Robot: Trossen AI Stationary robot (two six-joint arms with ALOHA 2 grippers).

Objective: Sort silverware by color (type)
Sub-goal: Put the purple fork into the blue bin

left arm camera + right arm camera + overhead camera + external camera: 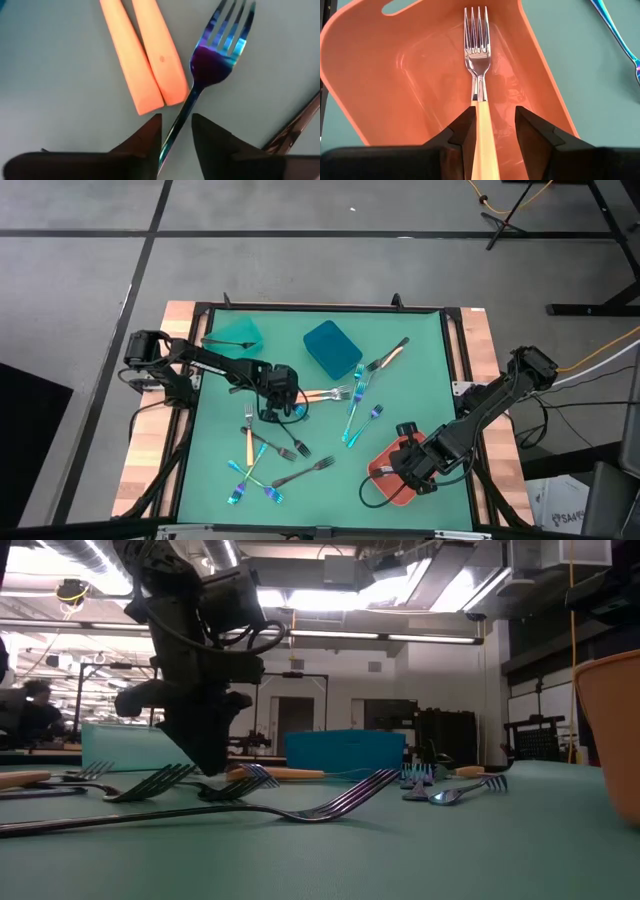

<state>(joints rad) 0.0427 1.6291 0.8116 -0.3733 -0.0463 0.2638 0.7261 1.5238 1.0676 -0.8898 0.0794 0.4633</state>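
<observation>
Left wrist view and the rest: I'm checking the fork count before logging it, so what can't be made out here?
- Iridescent blue-teal metal fork: left wrist view, handle end hidden between the left end effector fingers.
- Coral-red plastic bin: high view, contents covered by the right end effector.
- Teal plastic bin: high view, contents too small to identify.
- Exact fork total: forks overlap.

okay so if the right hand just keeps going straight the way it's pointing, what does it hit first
Most likely the floor of the coral-red bin. The right hand points down into it, with gold-handled forks below its empty fingers, so the fingertips would probably touch first; depth is unclear.
</observation>
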